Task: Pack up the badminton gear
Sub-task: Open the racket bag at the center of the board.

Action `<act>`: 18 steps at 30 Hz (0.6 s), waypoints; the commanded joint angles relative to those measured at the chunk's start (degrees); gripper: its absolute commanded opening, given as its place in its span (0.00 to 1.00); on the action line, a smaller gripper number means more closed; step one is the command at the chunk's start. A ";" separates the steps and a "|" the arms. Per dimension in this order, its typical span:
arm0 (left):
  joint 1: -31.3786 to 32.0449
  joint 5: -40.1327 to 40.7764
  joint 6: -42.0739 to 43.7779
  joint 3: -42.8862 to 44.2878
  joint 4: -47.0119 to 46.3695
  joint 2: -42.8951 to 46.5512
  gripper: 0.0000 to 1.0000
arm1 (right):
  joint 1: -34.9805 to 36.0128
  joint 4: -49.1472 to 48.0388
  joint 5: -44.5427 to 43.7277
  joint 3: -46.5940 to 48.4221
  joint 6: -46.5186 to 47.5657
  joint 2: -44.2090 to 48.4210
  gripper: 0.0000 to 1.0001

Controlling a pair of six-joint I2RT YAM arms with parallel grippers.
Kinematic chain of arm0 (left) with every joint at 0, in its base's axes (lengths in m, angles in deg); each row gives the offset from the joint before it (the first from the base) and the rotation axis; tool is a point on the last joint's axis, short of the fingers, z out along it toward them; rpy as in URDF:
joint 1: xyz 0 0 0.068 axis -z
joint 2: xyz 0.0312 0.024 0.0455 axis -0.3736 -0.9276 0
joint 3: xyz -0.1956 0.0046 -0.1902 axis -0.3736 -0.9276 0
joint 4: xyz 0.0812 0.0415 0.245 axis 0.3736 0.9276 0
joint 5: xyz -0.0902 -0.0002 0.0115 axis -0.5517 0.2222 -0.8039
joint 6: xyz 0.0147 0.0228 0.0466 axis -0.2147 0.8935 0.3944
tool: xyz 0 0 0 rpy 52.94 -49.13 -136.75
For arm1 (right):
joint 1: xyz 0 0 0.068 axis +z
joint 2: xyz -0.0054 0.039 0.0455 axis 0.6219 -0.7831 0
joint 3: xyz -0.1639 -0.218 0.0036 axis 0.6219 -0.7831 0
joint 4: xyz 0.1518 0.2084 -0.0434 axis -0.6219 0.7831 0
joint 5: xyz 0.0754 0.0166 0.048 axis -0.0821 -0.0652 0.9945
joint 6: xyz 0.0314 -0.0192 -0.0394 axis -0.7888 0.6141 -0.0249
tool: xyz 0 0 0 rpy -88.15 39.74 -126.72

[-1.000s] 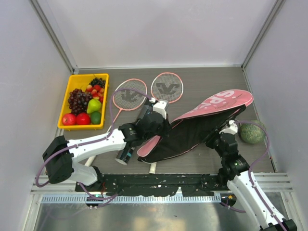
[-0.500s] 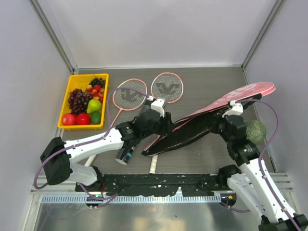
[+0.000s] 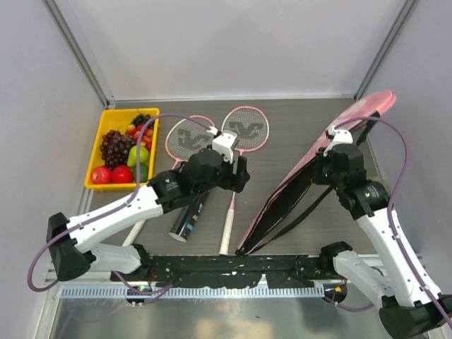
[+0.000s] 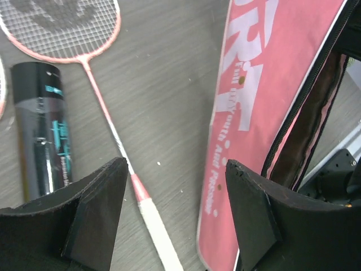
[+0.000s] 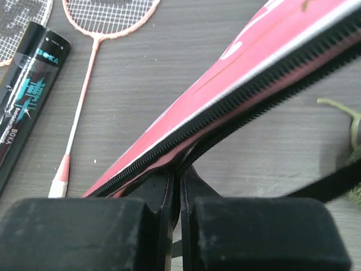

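Observation:
My right gripper (image 3: 326,157) (image 5: 180,169) is shut on the zipper edge of the pink SPORT bag (image 3: 296,187) (image 5: 237,73) and holds it up, tilted on edge, its low end near the table's front. The bag's black inside gapes open (image 4: 316,130). My left gripper (image 3: 237,175) (image 4: 175,169) hangs open with nothing between its fingers, above one racket's white handle (image 4: 155,226) and left of the bag (image 4: 265,113). Two pink rackets (image 3: 245,127) (image 3: 189,138) lie flat. The dark tube (image 3: 187,219) (image 4: 39,130) (image 5: 25,107) lies beside them.
A yellow tray (image 3: 97,152) of fruit stands at the left. The green netted melon (image 3: 381,189) (image 5: 355,147) lies at the right, mostly behind my right arm. Grey walls close in both sides and the back.
My left gripper opened, let go of the bag and drew back to the left. My right gripper shut on the bag's edge and raised it up and to the right.

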State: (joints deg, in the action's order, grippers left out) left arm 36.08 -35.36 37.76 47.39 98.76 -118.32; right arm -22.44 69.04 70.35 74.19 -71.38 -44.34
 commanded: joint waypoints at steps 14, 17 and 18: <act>-6.33 -5.27 -0.87 -3.98 0.77 2.65 0.73 | -0.19 9.42 -4.42 18.38 10.54 -10.42 0.05; -6.43 -3.45 0.01 -2.06 3.30 -1.04 0.70 | -0.28 13.19 -5.58 20.67 11.77 -12.70 0.05; -6.43 -3.17 -0.08 -1.26 4.01 -2.27 0.70 | -0.19 15.73 -5.67 22.33 11.69 -14.27 0.05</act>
State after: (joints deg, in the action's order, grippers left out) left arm 30.09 -37.61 38.08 44.09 101.43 -116.42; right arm -22.44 81.58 68.10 90.14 -61.92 -56.77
